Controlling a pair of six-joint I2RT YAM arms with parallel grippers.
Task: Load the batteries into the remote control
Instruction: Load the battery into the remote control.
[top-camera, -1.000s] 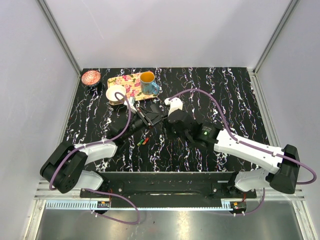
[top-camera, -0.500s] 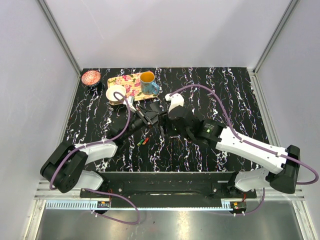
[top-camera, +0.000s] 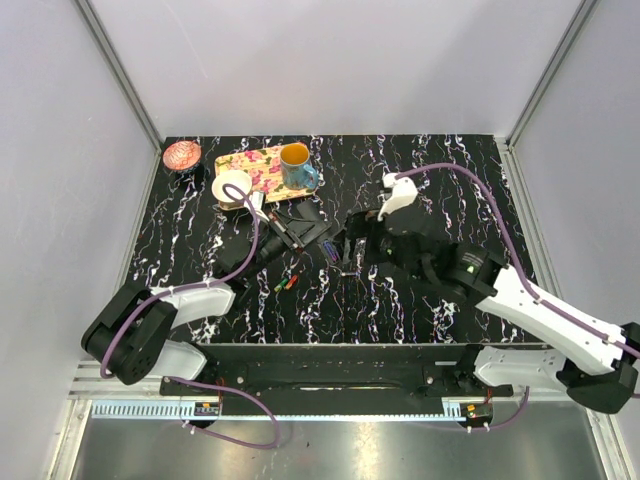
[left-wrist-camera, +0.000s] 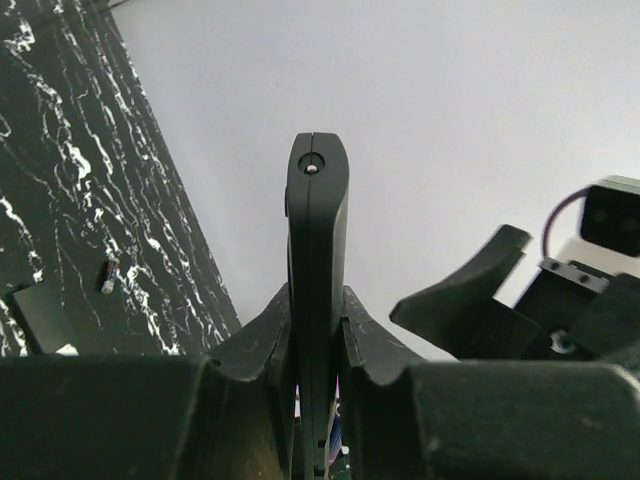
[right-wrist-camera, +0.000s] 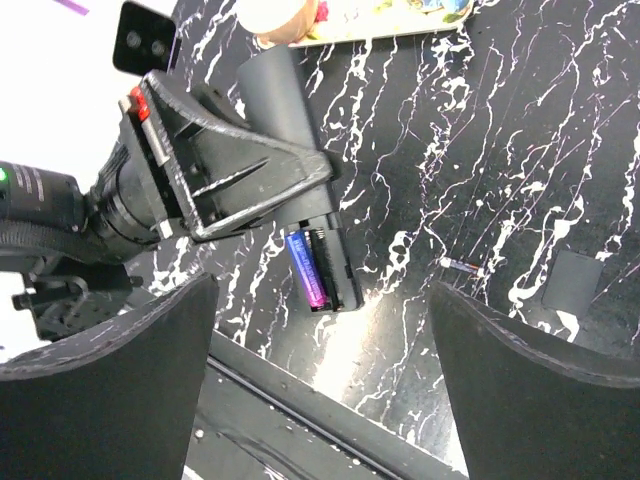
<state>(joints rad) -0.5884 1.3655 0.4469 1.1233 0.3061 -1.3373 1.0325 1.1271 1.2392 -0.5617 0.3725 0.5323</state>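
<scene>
Jaws of left gripper (left-wrist-camera: 316, 305) are clamped on the remote control (left-wrist-camera: 317, 215), its base hidden; right gripper (right-wrist-camera: 325, 390) is spread wide.

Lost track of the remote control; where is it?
In the top view the remote control is clamped in the left end effector, left of centre, just nearer than the flowered tray.

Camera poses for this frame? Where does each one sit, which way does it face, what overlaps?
Top external: above and behind the bases, looking down on the table; left arm and right arm show.
Left wrist: looks along the left fingers, shut on the remote control seen edge-on, wall behind.
Right wrist: looks down between the open right fingers at the battery in the recess.
Shared: all three show the remote control.
</scene>
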